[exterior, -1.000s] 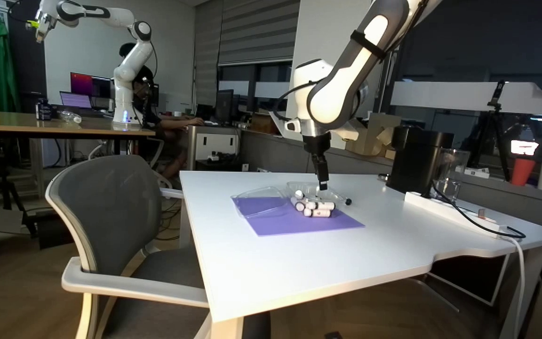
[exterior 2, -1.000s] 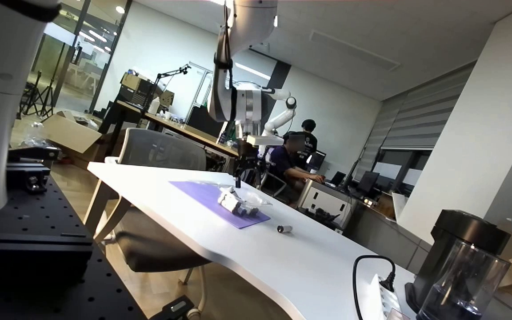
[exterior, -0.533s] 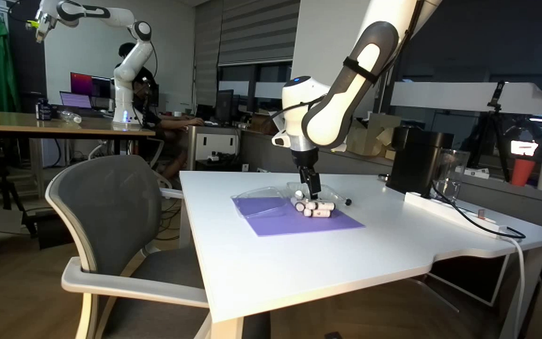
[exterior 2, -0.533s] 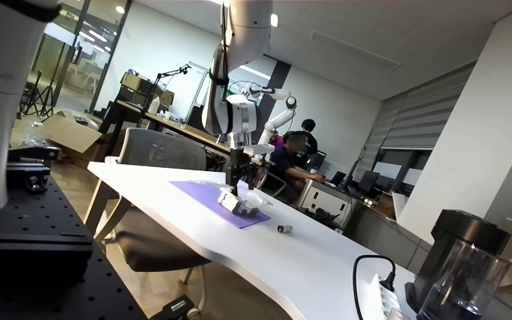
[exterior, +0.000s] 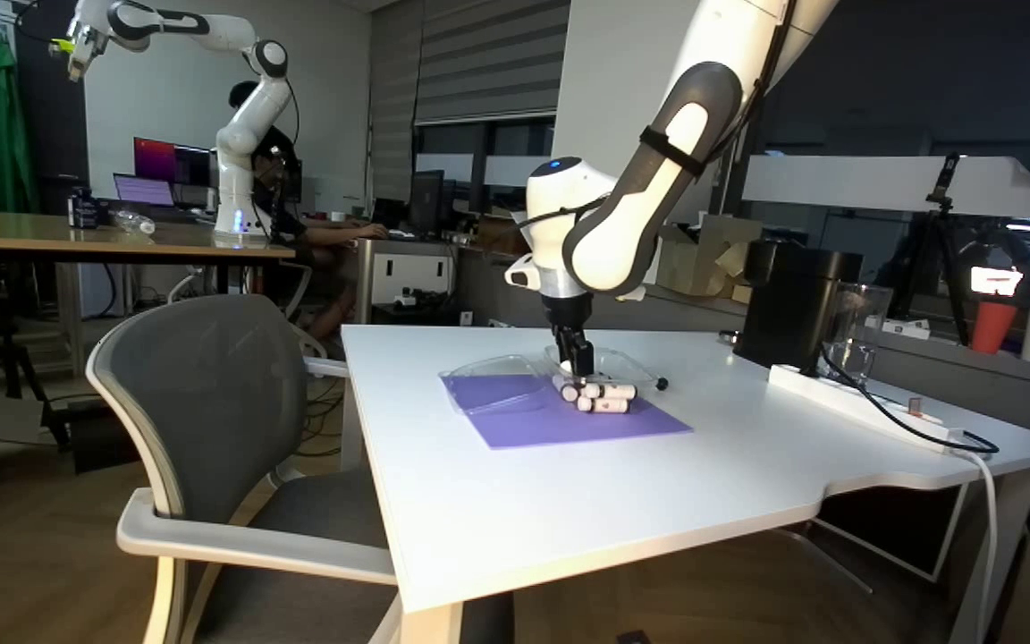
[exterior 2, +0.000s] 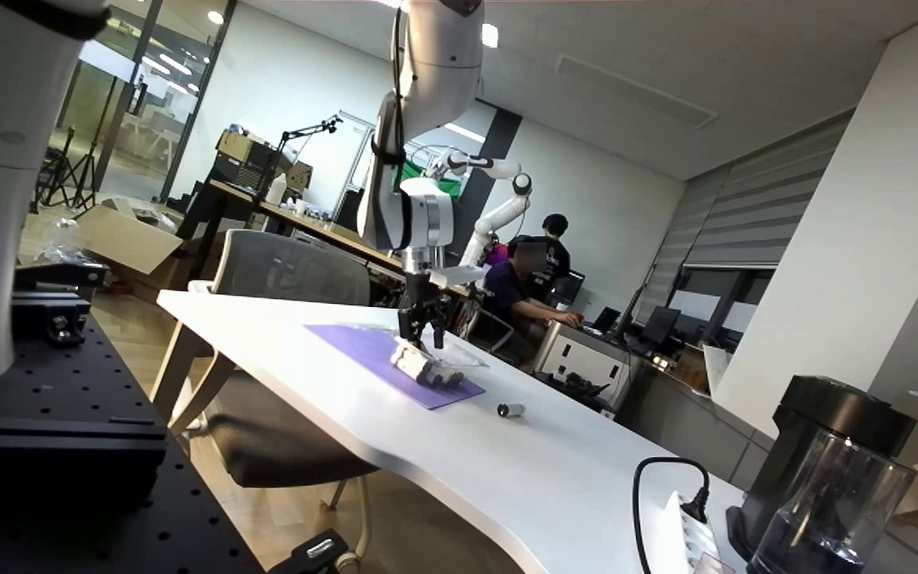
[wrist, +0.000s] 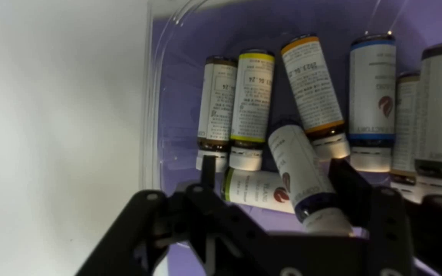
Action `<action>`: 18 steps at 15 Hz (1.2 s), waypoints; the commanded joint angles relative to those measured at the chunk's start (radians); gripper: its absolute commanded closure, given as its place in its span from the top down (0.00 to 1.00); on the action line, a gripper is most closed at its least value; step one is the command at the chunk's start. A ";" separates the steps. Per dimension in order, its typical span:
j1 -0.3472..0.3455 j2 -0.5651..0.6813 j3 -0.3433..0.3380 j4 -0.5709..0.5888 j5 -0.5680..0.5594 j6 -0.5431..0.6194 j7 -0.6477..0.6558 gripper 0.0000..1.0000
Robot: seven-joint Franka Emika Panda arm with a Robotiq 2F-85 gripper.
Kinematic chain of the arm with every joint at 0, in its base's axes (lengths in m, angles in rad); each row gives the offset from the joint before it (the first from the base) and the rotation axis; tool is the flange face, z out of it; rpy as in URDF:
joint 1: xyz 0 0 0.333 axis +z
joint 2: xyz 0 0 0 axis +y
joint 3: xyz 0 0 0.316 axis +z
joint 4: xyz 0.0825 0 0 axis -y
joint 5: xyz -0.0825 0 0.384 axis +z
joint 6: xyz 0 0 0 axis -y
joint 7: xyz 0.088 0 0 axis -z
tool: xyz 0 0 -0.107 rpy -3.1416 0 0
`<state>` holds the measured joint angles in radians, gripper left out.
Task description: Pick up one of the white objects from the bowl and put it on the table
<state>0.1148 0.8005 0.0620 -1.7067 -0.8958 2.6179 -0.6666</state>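
Jaws are hanging apart over the bowl [wrist: 152,130] — slanted white bottle [wrist: 303,172] showing between them, more bottles [wrist: 252,99] lying just beyond — counter [wrist: 60,126] showing alongside.

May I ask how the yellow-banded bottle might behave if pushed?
Cylindrical and on its side, the yellow-banded bottle would probably roll, though the brown-banded bottle beside it may block one way. Its glossy dark neck suggests breakable glass.

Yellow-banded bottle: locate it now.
In the wrist view's upper middle, the yellow-banded bottle lies inside the clear container, between the leftmost bottle and the orange-banded one.
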 commanded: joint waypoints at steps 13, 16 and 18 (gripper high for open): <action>0.001 -0.028 0.009 0.160 0.234 -0.132 0.027 0.07; 0.015 -0.045 -0.033 0.226 0.249 -0.158 0.064 0.07; 0.016 -0.042 -0.070 0.277 0.244 -0.171 0.110 0.07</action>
<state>0.1160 0.7607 0.0453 -1.5003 -0.6501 2.4845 -0.6351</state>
